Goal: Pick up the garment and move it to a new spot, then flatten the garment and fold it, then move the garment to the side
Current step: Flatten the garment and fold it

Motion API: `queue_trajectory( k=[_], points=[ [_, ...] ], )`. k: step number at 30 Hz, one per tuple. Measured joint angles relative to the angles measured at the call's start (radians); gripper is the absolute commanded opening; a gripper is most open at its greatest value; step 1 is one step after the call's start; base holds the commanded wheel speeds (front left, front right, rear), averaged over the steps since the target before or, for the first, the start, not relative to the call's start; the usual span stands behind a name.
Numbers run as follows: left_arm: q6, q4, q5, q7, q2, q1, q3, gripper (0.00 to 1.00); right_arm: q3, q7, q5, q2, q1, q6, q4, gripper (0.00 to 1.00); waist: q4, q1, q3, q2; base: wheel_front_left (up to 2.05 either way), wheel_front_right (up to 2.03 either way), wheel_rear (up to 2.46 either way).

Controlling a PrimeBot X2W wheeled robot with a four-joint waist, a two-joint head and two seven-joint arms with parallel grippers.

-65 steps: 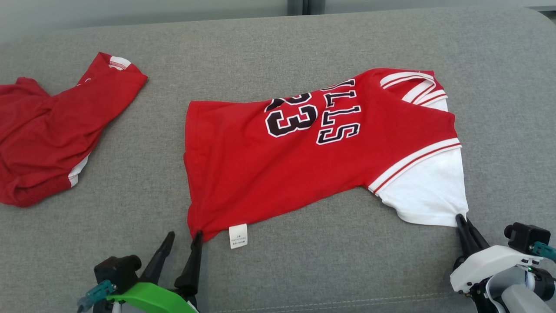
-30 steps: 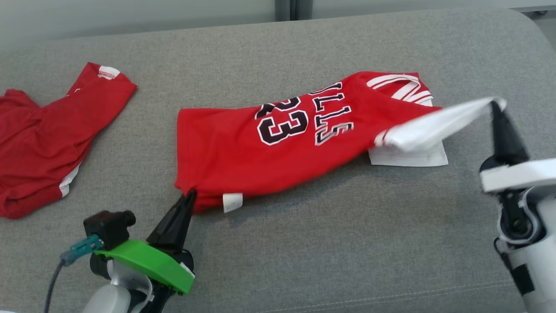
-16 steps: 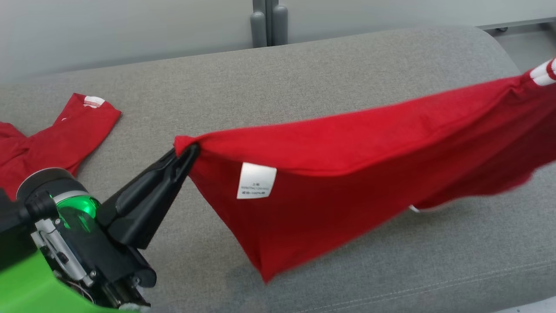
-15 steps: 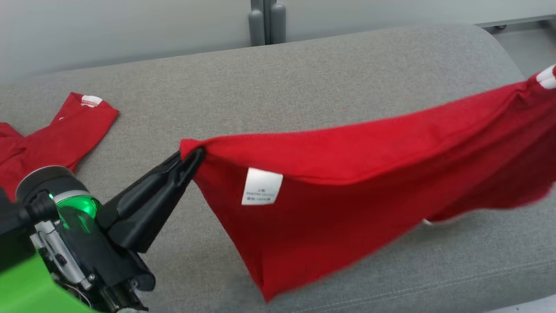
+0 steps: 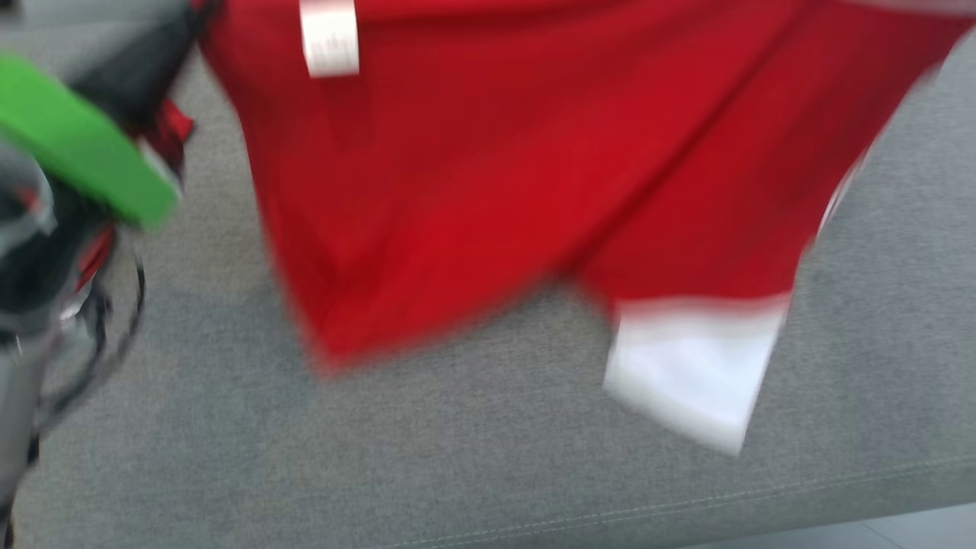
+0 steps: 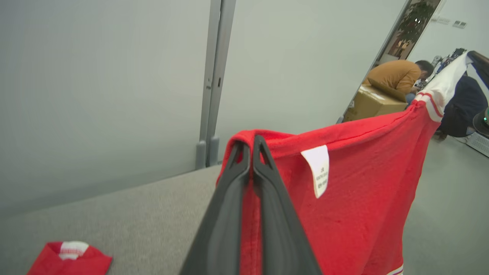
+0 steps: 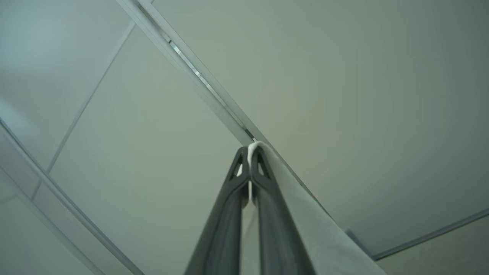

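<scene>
The left claw [image 6: 252, 147] has two long, dark grey fingers [image 6: 225, 229] tapering to narrow tips, each with a triangular cut-out near the end; the right claw [image 7: 250, 154] is built alike. Blurred in the head view, a bright green cover [image 5: 84, 145] caps the left wrist above a thin, looping dark cable [image 5: 141, 293].

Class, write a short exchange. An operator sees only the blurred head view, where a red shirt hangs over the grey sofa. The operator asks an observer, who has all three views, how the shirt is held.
Operator: My picture is smeared. Does the left gripper have the shirt?
Observer: Yes. In the left wrist view the left gripper is shut on a red corner of the shirt, right beside the white label.
Operator: And the other end?
Observer: In the right wrist view the right gripper is shut on the edge of the white sleeve, raised in front of the wall.
</scene>
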Motion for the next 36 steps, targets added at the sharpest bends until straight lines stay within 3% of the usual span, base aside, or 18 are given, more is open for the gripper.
queue_trajectory(
  k=[3, 5, 8, 11, 14, 18, 20, 22, 27, 32, 36],
  points=[
    [0.004, 0.001, 0.163, -0.127, -0.096, -0.270, 0.021, 0.00, -0.129, -0.098, -0.012, 0.068, -0.300, 0.009, -0.003, 0.00, 0.030, 0.0000, 0.032, 0.0000, 0.00, 0.00, 0.00],
    [0.016, -0.002, 0.214, -0.221, -0.173, -0.415, 0.060, 0.00, -0.145, -0.134, -0.003, 0.121, -0.451, 0.023, -0.004, 0.00, 0.047, 0.0000, 0.056, 0.0000, 0.00, 0.00, 0.00],
    [-0.030, 0.024, 0.291, -0.235, -0.135, -0.460, 0.013, 0.00, -0.044, -0.145, -0.021, 0.192, -0.525, 0.035, 0.044, 0.00, 0.064, 0.0000, 0.097, 0.0000, 0.00, 0.00, 0.00],
    [-0.086, 0.098, 0.347, -0.256, -0.087, -0.365, -0.067, 0.00, 0.103, -0.120, -0.040, 0.279, -0.435, 0.039, 0.077, 0.00, 0.067, 0.0001, 0.140, 0.0000, 0.00, 0.00, 0.00],
    [-0.133, 0.200, 0.371, -0.358, -0.115, -0.188, -0.145, 0.00, 0.166, -0.124, -0.044, 0.313, -0.231, 0.049, 0.151, 0.00, 0.057, 0.0001, 0.181, 0.0000, 0.00, 0.00, 0.00],
    [-0.126, 0.329, 0.389, -0.477, -0.119, 0.044, -0.137, 0.00, 0.203, -0.151, -0.032, 0.350, 0.070, 0.080, 0.293, 0.00, 0.024, 0.0001, 0.209, 0.0000, 0.00, 0.00, 0.00],
    [-0.098, 0.391, 0.358, -0.547, -0.141, 0.102, -0.071, 0.00, 0.204, -0.175, -0.032, 0.365, 0.135, 0.104, 0.335, 0.00, 0.002, 0.0000, 0.216, 0.0000, 0.00, 0.00, 0.00],
    [-0.100, 0.438, 0.340, -0.589, -0.152, 0.124, -0.062, 0.00, 0.178, -0.205, -0.033, 0.354, 0.165, 0.120, 0.361, 0.00, -0.019, 0.0000, 0.222, 0.0000, 0.00, 0.00, 0.00],
    [-0.128, 0.525, 0.321, -0.672, -0.209, 0.130, -0.088, 0.00, 0.108, -0.253, -0.014, 0.300, 0.220, 0.199, 0.392, 0.00, -0.034, -0.0001, 0.226, 0.0000, 0.00, 0.00, 0.00],
    [-0.137, 0.596, 0.326, -0.700, -0.165, 0.130, -0.084, 0.00, 0.101, -0.265, -0.008, 0.283, 0.221, 0.257, 0.411, 0.00, -0.024, -0.0001, 0.198, 0.0000, 0.00, 0.00, 0.00],
    [-0.142, 0.624, 0.325, -0.700, -0.154, 0.130, -0.076, 0.00, 0.097, -0.266, -0.008, 0.258, 0.221, 0.270, 0.405, 0.00, -0.022, -0.0001, 0.165, 0.0000, 0.00, 0.00, 0.00]
  ],
)
